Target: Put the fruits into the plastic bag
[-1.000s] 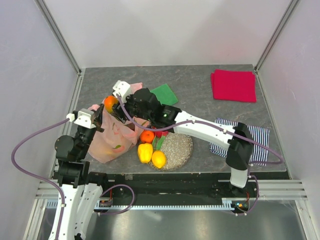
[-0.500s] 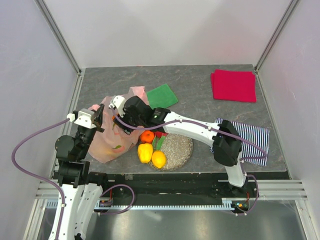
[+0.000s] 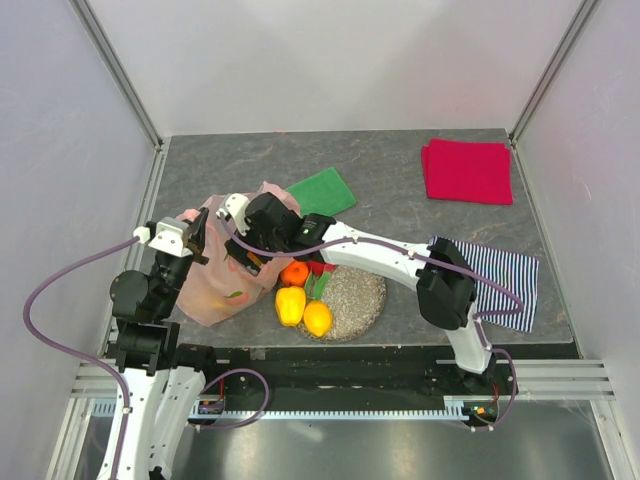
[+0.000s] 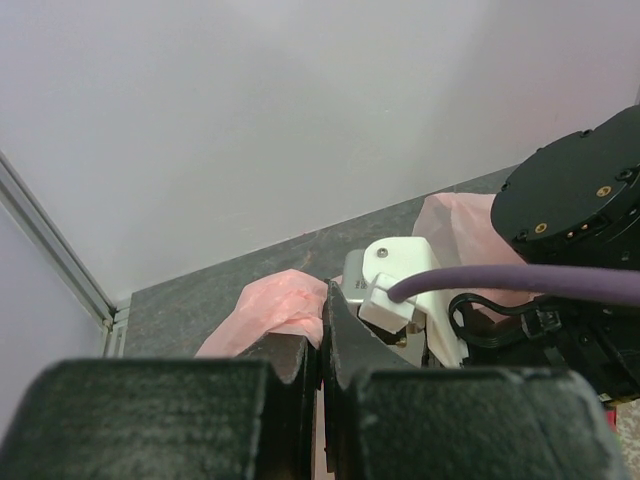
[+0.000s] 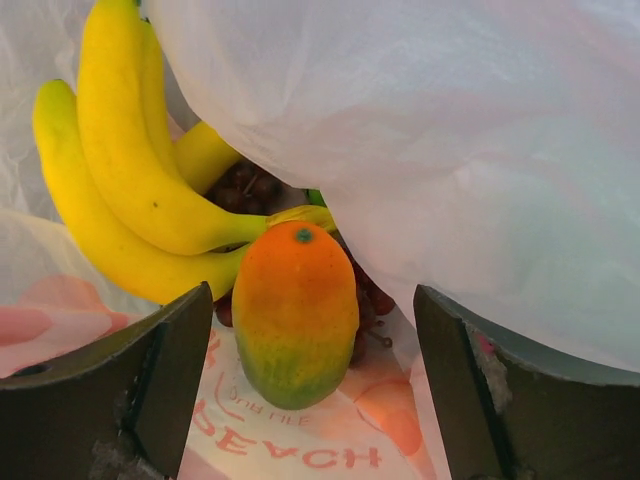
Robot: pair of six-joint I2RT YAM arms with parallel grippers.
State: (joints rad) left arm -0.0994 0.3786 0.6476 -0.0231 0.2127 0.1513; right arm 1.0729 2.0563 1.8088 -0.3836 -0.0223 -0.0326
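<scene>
Right wrist view is showing the right gripper (image 5: 310,300) newly spread wide, freeing the orange-green toy fruit (image 5: 296,315) inside the pink plastic bag (image 5: 450,150).

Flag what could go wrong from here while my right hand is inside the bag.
1. The plastic bag drapes its film over the open right hand; withdrawing could snag it and tug its edge from the shut left hand.
2. The orange-green fruit lies loose between the right fingers, so it might get dragged back out.
3. A tugged bag could bump the plate close beside it.
</scene>
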